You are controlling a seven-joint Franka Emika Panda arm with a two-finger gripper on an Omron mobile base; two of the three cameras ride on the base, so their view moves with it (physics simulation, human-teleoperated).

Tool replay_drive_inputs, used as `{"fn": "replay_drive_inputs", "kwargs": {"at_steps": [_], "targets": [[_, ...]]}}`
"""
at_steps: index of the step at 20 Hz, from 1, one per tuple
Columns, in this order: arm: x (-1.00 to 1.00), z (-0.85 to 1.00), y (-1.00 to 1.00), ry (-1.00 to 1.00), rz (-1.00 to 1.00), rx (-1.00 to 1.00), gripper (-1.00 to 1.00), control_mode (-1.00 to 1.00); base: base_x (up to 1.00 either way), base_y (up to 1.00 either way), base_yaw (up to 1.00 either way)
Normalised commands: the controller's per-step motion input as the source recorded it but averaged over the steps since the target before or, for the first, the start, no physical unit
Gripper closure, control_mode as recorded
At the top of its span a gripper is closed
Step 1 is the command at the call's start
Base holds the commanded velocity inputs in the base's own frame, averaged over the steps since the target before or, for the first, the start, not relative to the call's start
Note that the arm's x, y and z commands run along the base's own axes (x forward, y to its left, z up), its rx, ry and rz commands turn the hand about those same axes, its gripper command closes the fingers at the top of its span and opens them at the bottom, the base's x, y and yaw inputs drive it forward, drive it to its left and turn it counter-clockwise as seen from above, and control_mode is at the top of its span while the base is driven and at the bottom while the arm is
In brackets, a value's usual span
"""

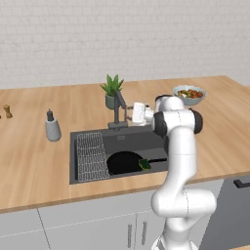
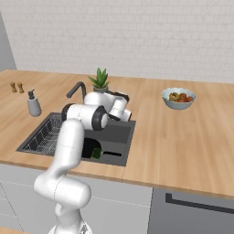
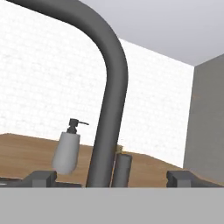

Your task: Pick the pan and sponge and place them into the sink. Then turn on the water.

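From my left base cam I count one pan [image 1: 124,162] and one sponge [image 1: 145,164], both down in the sink [image 1: 141,139], with the sponge touching the pan's right edge where the handle starts. One wire rack [image 1: 92,156] fills the basin's left side. On the counter [image 1: 34,161] there's one soap dispenser [image 1: 52,127], one potted plant [image 1: 112,91], one fruit bowl [image 1: 189,94] and one small brown shaker [image 1: 7,111] at the far left. The tool [image 1: 131,114] sits just right of the faucet [image 1: 118,110].

The right base cam shows two shakers [image 2: 17,87], not one, and the faucet's spout arching left over the basin. The arm covers most of the pan here, so I mostly see its handle [image 2: 113,154] and the green sponge beside it.

The hand cam looks sideways: the faucet's dark neck curves right up the middle, really close, with a short dark stub [image 3: 121,170] beside its base and the dispenser further back. The fingertips [image 3: 41,178] stand spread wide on either side of the neck, pinching nothing.
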Motion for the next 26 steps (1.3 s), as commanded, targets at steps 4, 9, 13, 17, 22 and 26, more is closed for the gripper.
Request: {"fn": "replay_drive_inputs", "kwargs": {"at_steps": [4, 9, 13, 17, 22, 26], "targets": [[0.42, -0.22, 0.1, 0.0, -0.07, -0.03, -1.0, -1.0, 0.0, 0.0, 0.0], [0.14, -0.05, 0.19, 0.03, -0.08, -0.04, -1.0, -1.0, 0.0, 0.0, 0.0], [0.0, 0.0, 0.12, 0.05, -0.11, -0.02, -1.0, -1.0, 0.0, 0.0, 0.0], [0.0, 0.0, 0.0, 0.1, -0.14, 0.0, -1.0, -1.0, 0.0, 0.0, 0.0], [0.02, 0.1, 0.0, 0.12, -0.16, 0.0, -1.0, -1.0, 0.0, 0.0, 0.0], [0.08, 0.0, 0.0, 0.08, -0.15, 0.0, 1.0, -1.0, 0.0, 0.0, 0.0]]}}
